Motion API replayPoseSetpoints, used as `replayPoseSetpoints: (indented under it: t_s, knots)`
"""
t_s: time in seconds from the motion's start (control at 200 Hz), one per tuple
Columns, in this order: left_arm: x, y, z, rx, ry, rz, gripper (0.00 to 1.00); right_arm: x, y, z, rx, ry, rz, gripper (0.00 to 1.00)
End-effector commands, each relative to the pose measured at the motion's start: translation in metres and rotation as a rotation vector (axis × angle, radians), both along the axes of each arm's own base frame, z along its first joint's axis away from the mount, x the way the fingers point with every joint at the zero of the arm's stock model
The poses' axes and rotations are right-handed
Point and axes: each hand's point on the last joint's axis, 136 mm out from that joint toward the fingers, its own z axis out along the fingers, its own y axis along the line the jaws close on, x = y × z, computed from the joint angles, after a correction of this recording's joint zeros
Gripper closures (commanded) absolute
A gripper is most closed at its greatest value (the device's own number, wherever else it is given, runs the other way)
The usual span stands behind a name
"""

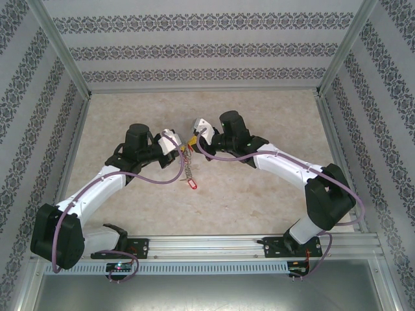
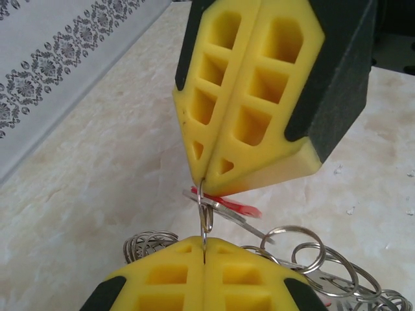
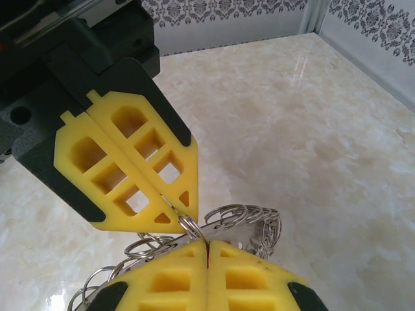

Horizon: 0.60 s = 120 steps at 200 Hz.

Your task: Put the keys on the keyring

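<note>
My two grippers meet tip to tip above the table's middle. The left gripper (image 1: 181,148) (image 2: 204,251) and the right gripper (image 1: 194,140) (image 3: 207,245) are both shut on one thin wire ring (image 2: 203,217) (image 3: 189,225) of the keyring. The keyring (image 1: 189,167) is a string of linked silver rings hanging below the tips. More of its rings (image 3: 249,216) (image 2: 305,253) bunch under the grippers. A silver key with a red head (image 2: 241,208) hangs just behind the pinched ring. A red key (image 1: 192,185) tag dangles at the chain's lower end.
The beige marble-look tabletop (image 1: 259,194) lies under both arms. Patterned walls (image 1: 194,52) and metal frame posts (image 1: 61,55) close the back and sides. A metal rail (image 1: 214,245) with the arm bases runs along the near edge. Purple cables (image 1: 162,180) loop beside the arms.
</note>
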Motion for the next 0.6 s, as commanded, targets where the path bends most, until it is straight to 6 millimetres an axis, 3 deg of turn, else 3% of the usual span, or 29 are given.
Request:
replayPoseSetpoints:
  t_s: [0.0,0.595]
  knots:
    - [0.003,-0.011,0.028,-0.077,-0.061,-0.028,1.0,0.005,-0.001,-0.002,0.027,0.014,-0.015,1.0]
    - [0.006,-0.015,0.039,-0.161,-0.049,-0.036,1.0,0.02,-0.022,-0.015,0.053,0.1,-0.121,1.0]
